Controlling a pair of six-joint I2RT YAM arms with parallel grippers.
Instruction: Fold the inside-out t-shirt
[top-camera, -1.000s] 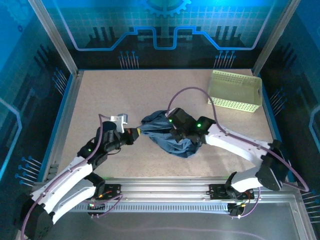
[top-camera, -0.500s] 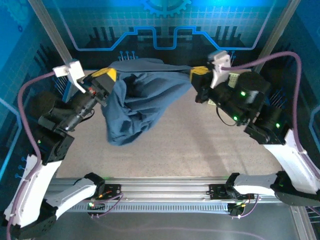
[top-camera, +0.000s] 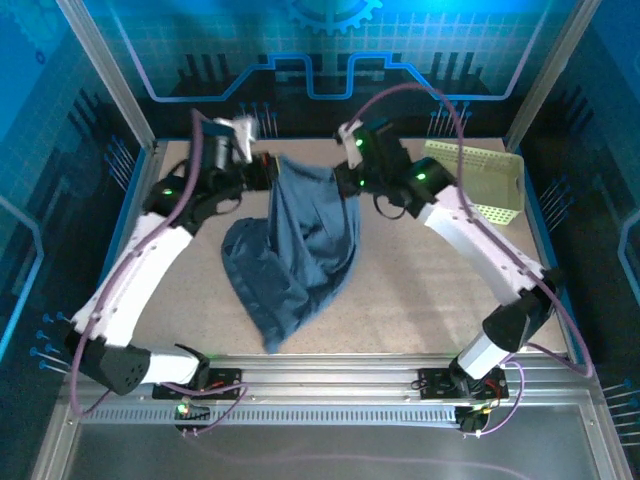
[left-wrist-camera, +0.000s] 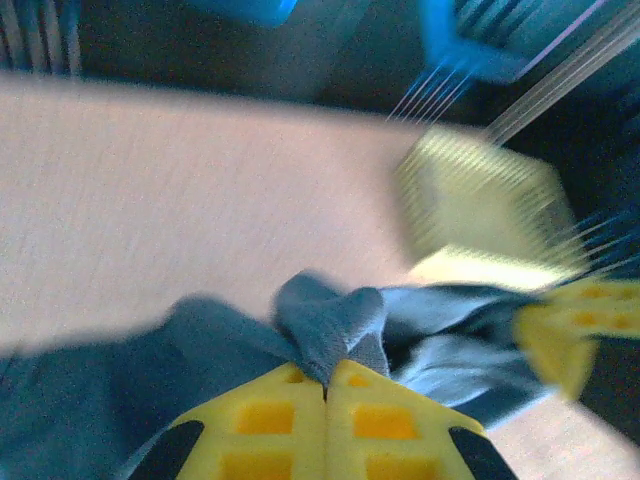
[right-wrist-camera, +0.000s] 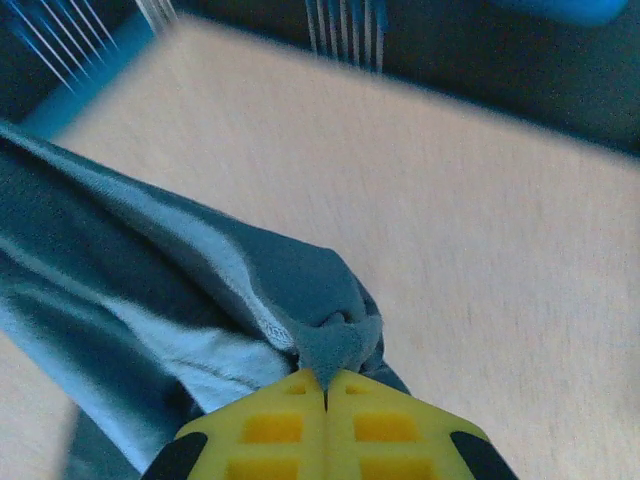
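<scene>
High rear overview, two close wrist views, t-shirt (top-camera: 300, 250) common to all.

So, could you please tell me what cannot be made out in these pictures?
- Top external: collar and sleeves of the t-shirt, lost in its own folds.
- Left wrist: perforations of the basket, smeared by motion blur.
- Wrist views: left gripper and right gripper, cut off by the bottom edge.

T-shirt (top-camera: 300, 250) left of basket (top-camera: 500, 185)
</scene>
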